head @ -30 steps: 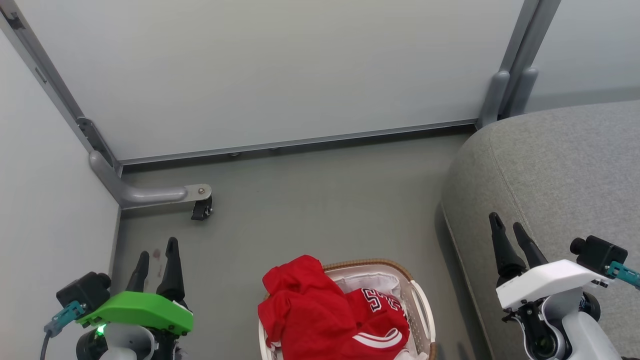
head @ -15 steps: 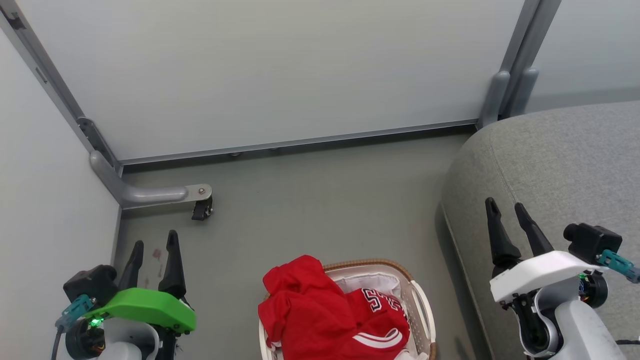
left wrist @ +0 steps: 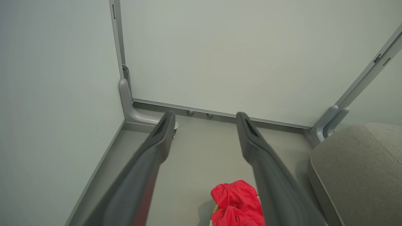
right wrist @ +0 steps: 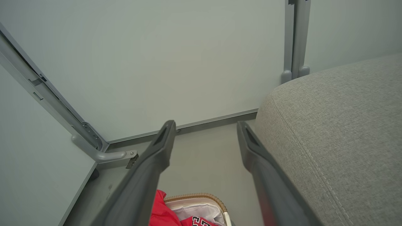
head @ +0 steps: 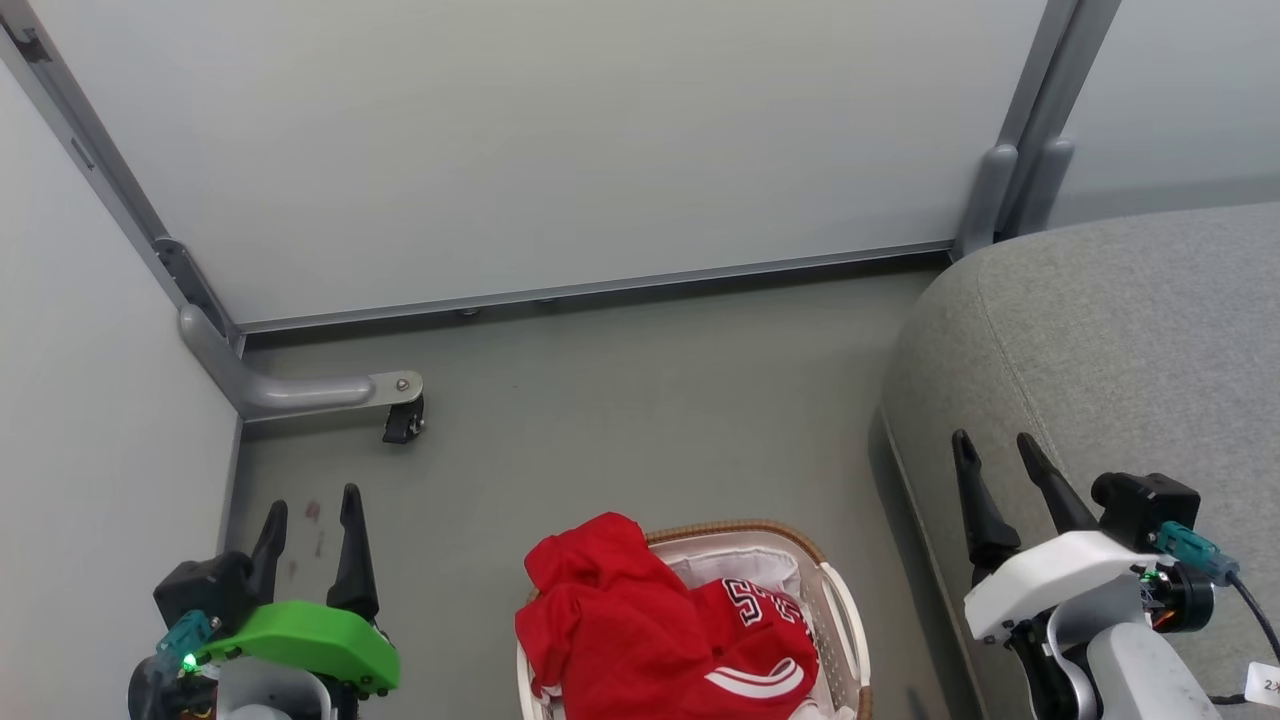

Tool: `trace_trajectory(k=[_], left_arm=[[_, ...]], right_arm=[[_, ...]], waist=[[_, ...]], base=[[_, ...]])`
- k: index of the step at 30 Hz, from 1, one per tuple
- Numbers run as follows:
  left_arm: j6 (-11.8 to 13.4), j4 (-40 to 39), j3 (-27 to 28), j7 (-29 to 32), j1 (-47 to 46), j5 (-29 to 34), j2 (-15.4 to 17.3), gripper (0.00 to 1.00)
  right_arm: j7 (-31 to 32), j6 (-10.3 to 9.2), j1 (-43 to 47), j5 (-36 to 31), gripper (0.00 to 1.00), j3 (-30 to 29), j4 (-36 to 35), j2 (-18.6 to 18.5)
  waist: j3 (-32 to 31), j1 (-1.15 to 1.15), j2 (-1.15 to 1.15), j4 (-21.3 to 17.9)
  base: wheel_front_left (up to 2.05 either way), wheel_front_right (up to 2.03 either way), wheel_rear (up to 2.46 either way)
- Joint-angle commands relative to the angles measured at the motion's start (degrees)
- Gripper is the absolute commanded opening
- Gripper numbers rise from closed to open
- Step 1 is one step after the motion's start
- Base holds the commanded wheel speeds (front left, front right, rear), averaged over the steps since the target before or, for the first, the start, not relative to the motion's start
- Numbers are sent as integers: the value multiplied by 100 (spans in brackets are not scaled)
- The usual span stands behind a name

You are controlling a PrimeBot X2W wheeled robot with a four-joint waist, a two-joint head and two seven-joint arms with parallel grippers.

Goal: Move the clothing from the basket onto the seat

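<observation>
Both pairs of jaws are spread wide and empty, with nothing between the fingers of either pair. The left jaws, their dark fingers [head: 350,550] pointing up the head view, hang over bare floor [head: 640,400] to the left of the basket [head: 846,620]. The right jaws, fingers [head: 975,510], hang over the near edge of the seat [head: 1120,340], on the basket's right. Flanking the basket this way likely leaves either arm free to swing in.

The clothing [head: 620,630] lies mostly in the basket, heaped high. The plain red T-shirt [head: 590,580] spills over the left rim. The jersey [head: 765,640], with its white lettering, sits lower toward the right, against the white lining [head: 740,565]. The raised fold of T-shirt looks like the easiest pinch, and it is nearer the left jaws.

The basket sits on the floor just beside the seat, so the carry across should be short. No garment is on the seat yet.
</observation>
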Motion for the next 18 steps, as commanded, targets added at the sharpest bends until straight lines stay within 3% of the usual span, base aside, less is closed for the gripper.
trace_trajectory(k=[1, 18], left_arm=[[-12, -49, 14, -55, 54, 179, -20, 100], [-201, -81, 214, -264, 223, 859, -221, 100]], right_arm=[[-61, 2, 39, -165, 100, 27, 17, -3], [-276, 2, 123, -941, 100, 35, 75, 27]], waist=[[-6, 0, 0, -3], [-27, 0, 0, -36]], base=[[0, 0, 0], [0, 0, 0]])
